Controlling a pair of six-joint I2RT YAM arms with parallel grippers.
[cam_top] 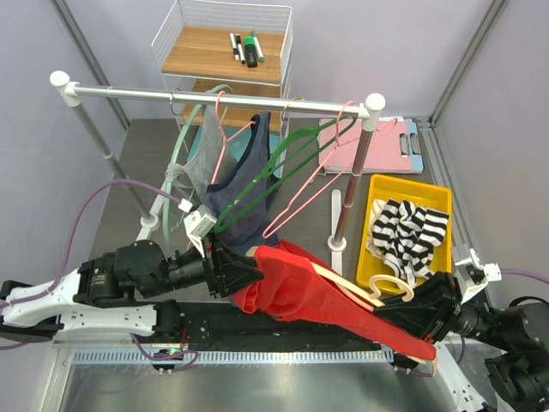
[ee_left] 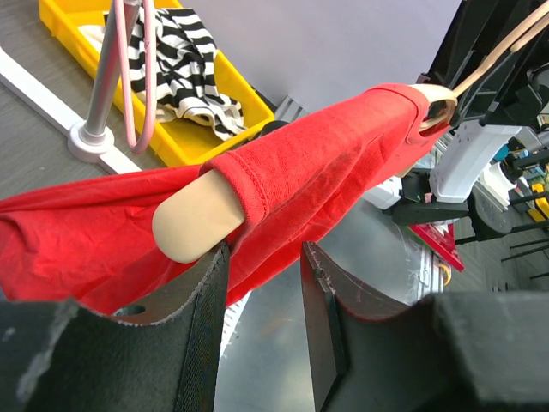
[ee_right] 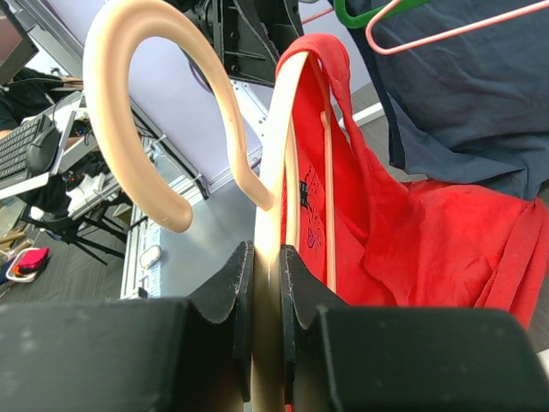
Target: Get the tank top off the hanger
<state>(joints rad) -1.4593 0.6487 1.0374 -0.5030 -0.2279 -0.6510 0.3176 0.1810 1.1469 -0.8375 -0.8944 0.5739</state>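
Note:
A red tank top [cam_top: 300,287] hangs on a cream hanger [cam_top: 390,286], held level high over the near edge of the table. My right gripper [cam_top: 420,305] is shut on the hanger's body just below its hook [ee_right: 137,103]; in the right wrist view its jaws [ee_right: 268,253] clamp the cream bar, with the red cloth [ee_right: 403,240] beyond. My left gripper [cam_top: 238,273] is at the hanger's left end. In the left wrist view it [ee_left: 264,253] is open, with the bare hanger tip [ee_left: 193,219] over its left finger and the red cloth [ee_left: 343,163] hanging just above the gap.
A metal rail [cam_top: 214,96] on two posts carries green [cam_top: 274,167] and pink hangers [cam_top: 300,197], a grey garment [cam_top: 202,154] and a navy one [cam_top: 249,172]. A yellow bin [cam_top: 382,193] holds striped clothing. A pink clipboard [cam_top: 382,142] and a wire shelf [cam_top: 223,51] stand behind.

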